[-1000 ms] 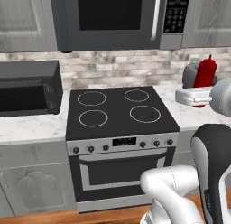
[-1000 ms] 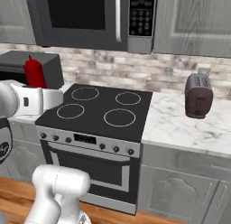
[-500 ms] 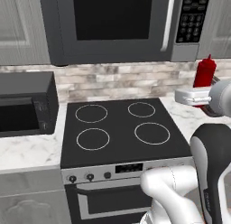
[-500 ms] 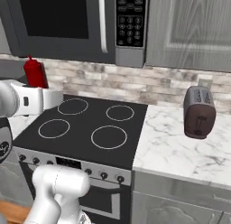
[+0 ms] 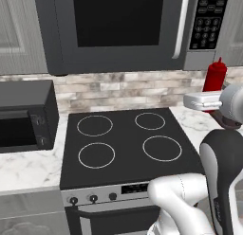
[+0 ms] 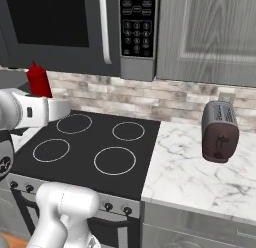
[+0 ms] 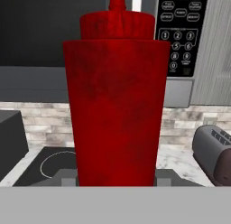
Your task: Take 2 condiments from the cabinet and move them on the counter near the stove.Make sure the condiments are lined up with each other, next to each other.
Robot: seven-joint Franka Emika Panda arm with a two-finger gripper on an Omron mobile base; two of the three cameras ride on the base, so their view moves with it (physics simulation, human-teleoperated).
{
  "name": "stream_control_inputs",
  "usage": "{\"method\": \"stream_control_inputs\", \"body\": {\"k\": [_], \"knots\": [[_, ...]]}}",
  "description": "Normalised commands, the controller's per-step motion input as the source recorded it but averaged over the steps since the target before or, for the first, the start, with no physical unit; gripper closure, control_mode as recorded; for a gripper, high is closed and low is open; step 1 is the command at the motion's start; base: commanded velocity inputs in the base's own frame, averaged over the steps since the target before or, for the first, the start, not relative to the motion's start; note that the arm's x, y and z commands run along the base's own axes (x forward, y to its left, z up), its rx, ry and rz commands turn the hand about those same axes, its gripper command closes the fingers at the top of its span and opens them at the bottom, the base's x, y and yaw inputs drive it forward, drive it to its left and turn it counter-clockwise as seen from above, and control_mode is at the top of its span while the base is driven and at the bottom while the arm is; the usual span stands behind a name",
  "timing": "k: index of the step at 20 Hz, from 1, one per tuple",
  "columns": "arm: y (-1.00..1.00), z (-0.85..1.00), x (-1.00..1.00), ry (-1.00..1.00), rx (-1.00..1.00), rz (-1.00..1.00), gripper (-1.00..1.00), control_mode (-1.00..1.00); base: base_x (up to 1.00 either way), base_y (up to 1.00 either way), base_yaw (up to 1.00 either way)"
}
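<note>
The fingers (image 7: 115, 182) are clenched on the red squeeze bottle (image 7: 115, 105), which stands upright between them and is held in the air, its nozzle pointing up. In the left base view the bottle (image 5: 214, 77) rises above the white hand at the right edge of the stove (image 5: 126, 141); in the right base view it (image 6: 39, 79) sits above the hand at the stove's (image 6: 95, 147) left rear corner.

Below and ahead of the fingers lies the black glass cooktop with four white ring burners, its knobs along the steel front. Beyond the bottle hangs the black microwave (image 5: 118, 30) with its keypad, over a brick backsplash. The white marble surface (image 6: 200, 177) runs off to the fingers' right, and a dark toaster (image 6: 220, 132) stands on it near the wall, well apart from the bottle. Another stretch of the surface (image 5: 28, 167) lies on the far side of the stove, carrying a second black microwave (image 5: 26, 115).

The forearm stands steeply upright, hand held horizontal, wrist bent.

The marble between the stove's edge and the toaster is bare, as is its front strip.
</note>
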Motion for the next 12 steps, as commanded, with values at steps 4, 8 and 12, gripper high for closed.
{"method": "stream_control_inputs", "body": {"k": [4, 8, 12], "knots": [[0.00, 0.00, 0.00, 0.00, 0.00, 0.00, 1.00, 1.00, 0.07, -0.07, 0.00], [0.00, 0.00, 0.00, 0.00, 0.00, 0.00, 1.00, 1.00, 0.00, 0.00, 0.00], [0.00, 0.00, 0.00, 0.00, 0.00, 0.00, 1.00, 1.00, 0.00, 0.00, 0.00]]}}
